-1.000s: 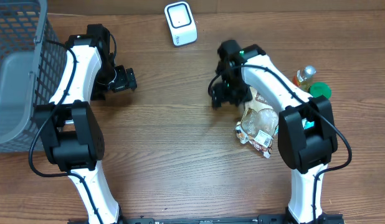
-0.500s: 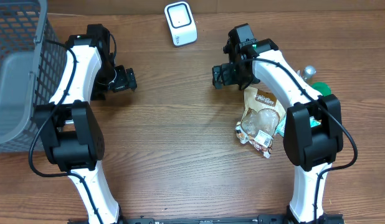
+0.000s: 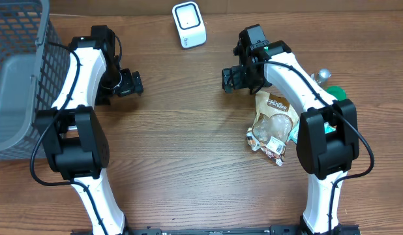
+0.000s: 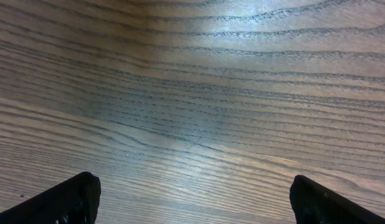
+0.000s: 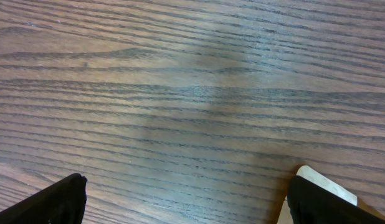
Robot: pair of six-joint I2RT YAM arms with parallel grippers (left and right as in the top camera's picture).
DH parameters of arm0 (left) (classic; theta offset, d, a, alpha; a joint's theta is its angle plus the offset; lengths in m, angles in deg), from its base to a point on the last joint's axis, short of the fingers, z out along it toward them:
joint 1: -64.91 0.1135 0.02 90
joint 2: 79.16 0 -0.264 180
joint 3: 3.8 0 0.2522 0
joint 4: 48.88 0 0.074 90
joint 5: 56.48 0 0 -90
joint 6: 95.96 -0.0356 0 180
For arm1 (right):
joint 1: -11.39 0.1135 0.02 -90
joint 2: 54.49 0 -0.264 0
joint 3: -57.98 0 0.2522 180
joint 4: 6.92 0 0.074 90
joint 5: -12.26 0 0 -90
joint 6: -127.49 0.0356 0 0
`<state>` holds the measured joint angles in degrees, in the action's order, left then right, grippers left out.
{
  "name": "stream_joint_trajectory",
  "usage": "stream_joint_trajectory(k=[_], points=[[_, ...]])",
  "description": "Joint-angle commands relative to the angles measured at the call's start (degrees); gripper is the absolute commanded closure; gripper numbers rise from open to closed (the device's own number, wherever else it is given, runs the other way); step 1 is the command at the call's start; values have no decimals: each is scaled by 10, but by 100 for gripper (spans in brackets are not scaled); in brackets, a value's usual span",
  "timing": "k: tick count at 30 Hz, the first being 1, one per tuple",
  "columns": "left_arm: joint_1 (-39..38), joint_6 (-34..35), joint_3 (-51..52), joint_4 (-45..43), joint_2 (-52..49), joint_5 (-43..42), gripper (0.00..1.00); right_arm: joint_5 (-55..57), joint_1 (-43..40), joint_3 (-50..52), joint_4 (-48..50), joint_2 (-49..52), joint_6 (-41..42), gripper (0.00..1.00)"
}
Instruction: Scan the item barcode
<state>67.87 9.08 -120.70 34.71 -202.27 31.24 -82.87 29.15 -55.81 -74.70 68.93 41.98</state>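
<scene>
Two black two-finger end effectors hover over the brown wood-grain tabletop [image 3: 188, 163], and both have their fingers spread wide apart with nothing between them. Each wrist view shows only bare wood between the two black fingertips.

The small white box-shaped barcode scanner [image 3: 189, 25] stands near the far edge and serves as the reference point. The left end effector [image 3: 137, 83] sits below and to the left of the scanner, near it, with its fingers pointing almost straight down. The right end effector [image 3: 225, 79] sits below and to the right of the scanner, also near it.

The task's item, a crinkled clear-and-tan plastic snack bag [image 3: 272, 127] with a brown printed label, lies flat on the wood, farther below and right of the scanner than the right end effector and well apart from the scanner. Neither end effector touches it.

Far right of the scanner, partly hidden behind the right arm, are a yellow bottle with a silver cap [image 3: 323, 76] and a round green lid [image 3: 336, 94]. Far left of the scanner stands a grey wire-mesh basket [image 3: 15, 78]. In the right wrist view a pale corner pokes in at the lower right; what it belongs to is unclear.
</scene>
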Motion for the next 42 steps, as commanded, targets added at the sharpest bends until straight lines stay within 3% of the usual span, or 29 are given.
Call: stream_joint_trajectory(k=[1,24,32,42], points=[[-1,4,-9,0,23,4,0,-3,2,-13,2,0,1,0],[-1,4,-9,0,39,4,0,-3,2,-13,2,0,1,0],[-1,4,-9,0,182,4,1,-3,2,-13,2,0,1,0],[-1,4,-9,0,429,4,0,-3,2,-13,2,0,1,0]])
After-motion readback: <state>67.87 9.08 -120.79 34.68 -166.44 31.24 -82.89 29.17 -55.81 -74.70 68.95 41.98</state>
